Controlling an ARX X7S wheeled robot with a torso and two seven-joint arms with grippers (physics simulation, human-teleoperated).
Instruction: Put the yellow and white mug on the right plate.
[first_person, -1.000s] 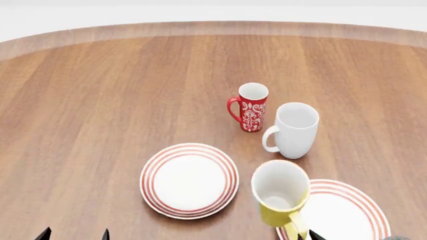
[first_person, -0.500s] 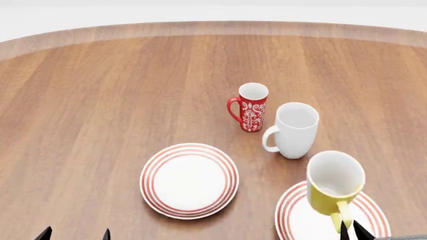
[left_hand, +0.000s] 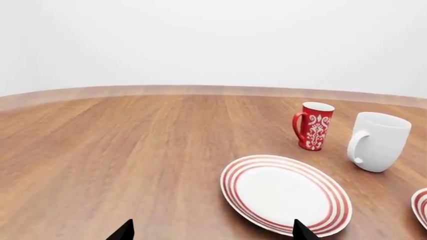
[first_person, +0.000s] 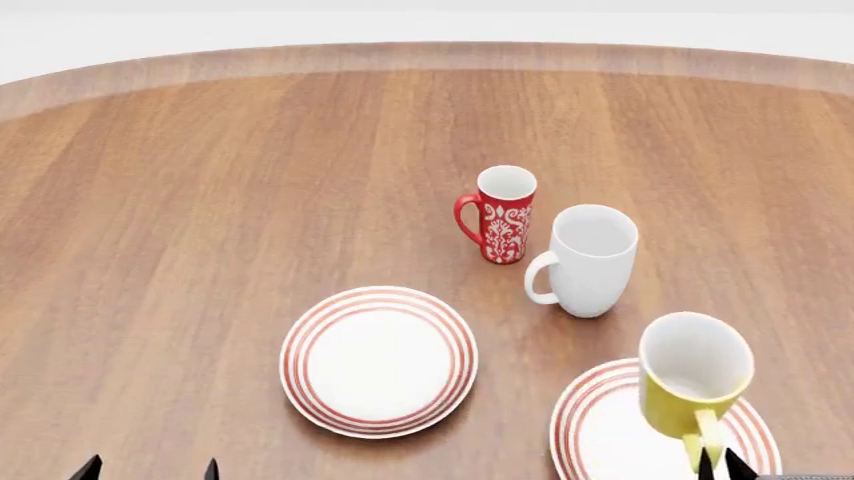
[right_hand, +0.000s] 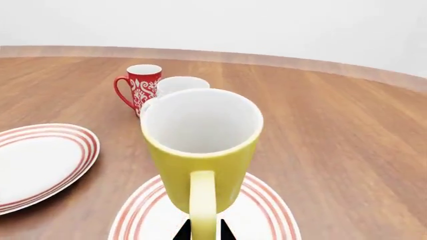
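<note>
The yellow and white mug (first_person: 691, 385) is upright over the right plate (first_person: 595, 430), a white plate with red rings at the front right. My right gripper (first_person: 717, 464) is shut on the mug's yellow handle (right_hand: 202, 202). In the right wrist view the mug (right_hand: 200, 150) hangs over the plate (right_hand: 267, 215); I cannot tell whether it touches it. My left gripper (first_person: 147, 468) is open and empty at the front left, its tips (left_hand: 123, 231) showing low in the left wrist view.
An identical left plate (first_person: 379, 360) lies at front centre. A tall white mug (first_person: 587, 260) and a slim red patterned mug (first_person: 501, 214) stand behind the plates. The round wooden table's (first_person: 200, 200) far rim curves across the back.
My right gripper has carried the yellow mug rightward from beside the right plate to over it, and it is still at about the same height.
</note>
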